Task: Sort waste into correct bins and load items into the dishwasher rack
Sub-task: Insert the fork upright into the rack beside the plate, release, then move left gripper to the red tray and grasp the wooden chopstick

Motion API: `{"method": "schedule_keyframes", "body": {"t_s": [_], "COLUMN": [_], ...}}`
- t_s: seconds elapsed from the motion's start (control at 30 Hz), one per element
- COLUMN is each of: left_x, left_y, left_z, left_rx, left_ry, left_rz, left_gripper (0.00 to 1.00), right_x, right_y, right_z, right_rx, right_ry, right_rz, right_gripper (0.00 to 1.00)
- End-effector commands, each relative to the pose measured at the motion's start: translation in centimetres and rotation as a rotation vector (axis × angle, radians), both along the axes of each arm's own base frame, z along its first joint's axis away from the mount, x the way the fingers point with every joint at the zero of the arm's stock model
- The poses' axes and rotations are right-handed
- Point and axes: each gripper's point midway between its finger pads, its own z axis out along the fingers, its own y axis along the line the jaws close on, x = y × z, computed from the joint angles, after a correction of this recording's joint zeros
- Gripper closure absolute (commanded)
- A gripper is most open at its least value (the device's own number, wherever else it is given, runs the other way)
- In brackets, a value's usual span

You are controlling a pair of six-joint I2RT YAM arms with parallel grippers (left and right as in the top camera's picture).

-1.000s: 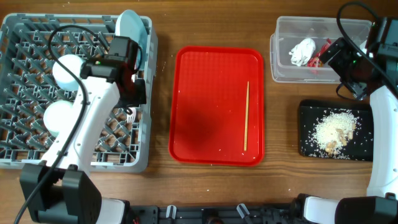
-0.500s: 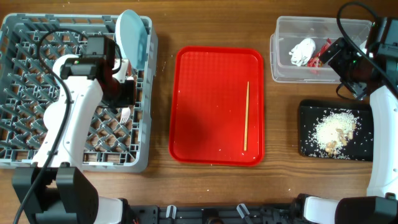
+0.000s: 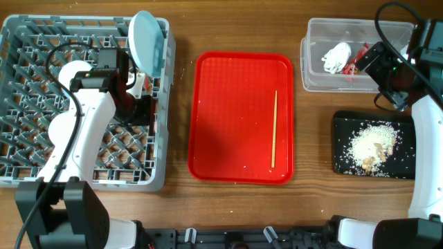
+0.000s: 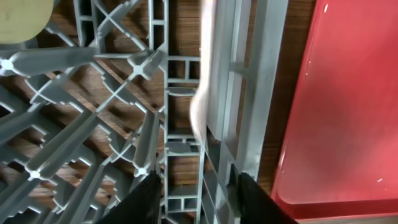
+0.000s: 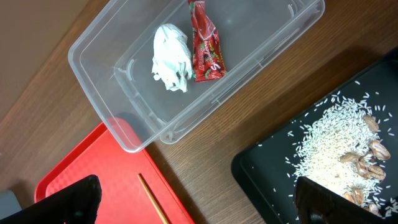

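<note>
Jaws parted, the left claw (image 4: 199, 186) hangs over edge slots of the dishwasher rack (image 3: 21, 176), likely suiting the pale fork (image 4: 200, 102); the right claw (image 5: 196, 186) stands wide, empty

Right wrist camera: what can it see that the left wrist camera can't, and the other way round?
Only the right wrist view: the clear tub holding a white tissue and a red wrapper, the black tray with pale food scraps, and one end of a chopstick. Only the left wrist view: the inside of the grey rack, seen close, with a blurred pale streak along its wall. Both: the red serving tray, the wooden table and part of the rack.
</note>
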Motion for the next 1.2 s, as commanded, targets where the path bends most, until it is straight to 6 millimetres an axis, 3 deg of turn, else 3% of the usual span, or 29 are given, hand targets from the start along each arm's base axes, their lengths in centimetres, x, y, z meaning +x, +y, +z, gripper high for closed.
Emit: {"method": "schedule_keyframes", "body": {"t_s": [0.0, 0.13, 0.2, 0.33, 0.43, 0.57, 0.7, 0.9, 1.0, 1.07, 1.17], "left_x": [0.2, 0.5, 0.9, 1.3, 0.9, 0.3, 0.3, 0.6, -0.1, -0.8, -1.5], "left_y": [0.0, -0.2, -1.1, -4.9, -7.8, -11.1, -16.3, -20.4, -23.3, -26.0, -28.4], "left_z": [0.4, 2.6, 5.5, 9.9, 11.1, 11.2, 11.0, 9.5, 8.1, 6.3, 3.2], "left_rx": [-0.008, -0.024, -0.072, -0.302, -0.431, -0.448, -0.395, -0.200, -0.169, -0.165, -0.137], "left_ry": [-0.013, -0.020, -0.044, -0.087, -0.074, -0.051, -0.073, -0.195, -0.212, -0.196, -0.154], "left_rz": [0.022, 0.027, 0.020, -0.020, -0.044, -0.064, -0.028, 0.144, 0.134, 0.074, 0.067], "left_gripper": [0.62, 0.63, 0.63, 0.59, 0.51, 0.51, 0.50, 0.50, 0.50, 0.50, 0.50], "right_x": [-0.1, -0.1, -0.1, -0.1, -0.1, -0.1, -0.1, -0.1, -0.1, -0.1, -0.1], "right_y": [-0.4, -0.4, -0.4, -0.4, -0.4, -0.4, -0.4, -0.4, -0.4, -0.4, -0.4], "right_z": [0.7, 0.7, 0.7, 0.7, 0.7, 0.7, 0.7, 0.7, 0.7, 0.7, 0.7], "right_rx": [-0.031, -0.031, -0.031, -0.031, -0.031, -0.031, -0.031, -0.031, -0.031, -0.031, -0.031], "right_ry": [-0.013, -0.013, -0.013, -0.013, -0.013, -0.013, -0.013, -0.013, -0.013, -0.013, -0.013], "right_rz": [0.004, 0.005, 0.005, 0.004, 0.004, 0.005, 0.004, 0.004, 0.004, 0.004, 0.005], "right_gripper": [0.00, 0.00, 0.00, 0.00, 0.00, 0.00, 0.00, 0.00, 0.00, 0.00, 0.00]}}
